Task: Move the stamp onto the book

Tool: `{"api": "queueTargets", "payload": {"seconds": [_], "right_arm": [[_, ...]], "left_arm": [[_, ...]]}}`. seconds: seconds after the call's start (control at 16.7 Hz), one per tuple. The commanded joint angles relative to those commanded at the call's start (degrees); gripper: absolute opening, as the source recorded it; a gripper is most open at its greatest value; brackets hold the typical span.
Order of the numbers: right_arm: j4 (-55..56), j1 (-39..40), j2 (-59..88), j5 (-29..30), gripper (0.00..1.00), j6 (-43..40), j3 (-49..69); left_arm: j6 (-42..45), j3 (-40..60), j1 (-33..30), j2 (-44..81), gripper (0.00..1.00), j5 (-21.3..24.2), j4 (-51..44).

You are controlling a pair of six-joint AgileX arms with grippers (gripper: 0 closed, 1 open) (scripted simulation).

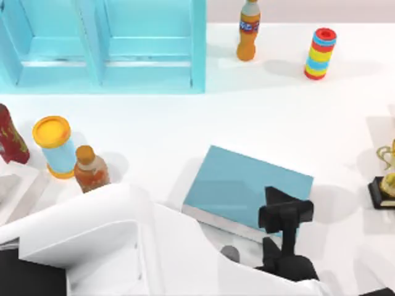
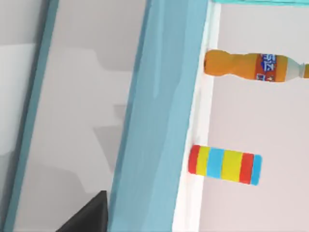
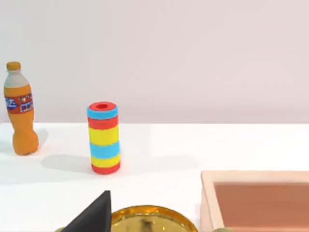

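Stamp (image 1: 91,171) sits on the desk (image 1: 247,117), left side, just beside a yellow-lidded can (image 1: 54,148), well apart from the book (image 1: 241,185). Left gripper (image 1: 285,213) hangs over the book's near edge; open or closed, can't tell. Risk: going in for the stamp, it clips the can or topples the stamp. Right arm's parked by the trophy (image 3: 145,217).

Three bottles (image 1: 249,29), one teal book (image 1: 247,185), one striped cylinder (image 1: 320,53), one yellow-lidded can (image 1: 54,147), one cabinet (image 1: 105,46).

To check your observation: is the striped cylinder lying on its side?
No, the striped cylinder stands upright on the table.
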Motion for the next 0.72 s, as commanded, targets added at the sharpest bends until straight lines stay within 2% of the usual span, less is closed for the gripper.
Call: {"api": "queueTargets", "payload": {"seconds": [0.42,0.72], "right_arm": [[0.0,0.0,0.0,0.0,1.0,0.0,0.0],[0.0,0.0,0.0,0.0,1.0,0.0,0.0]], "left_arm": [[-30.06,5.54,-8.42,2.13,1.0,-0.86,-35.14],[-39.94,7.2,-11.29,2.63,1.0,-1.12,-45.89]]}}
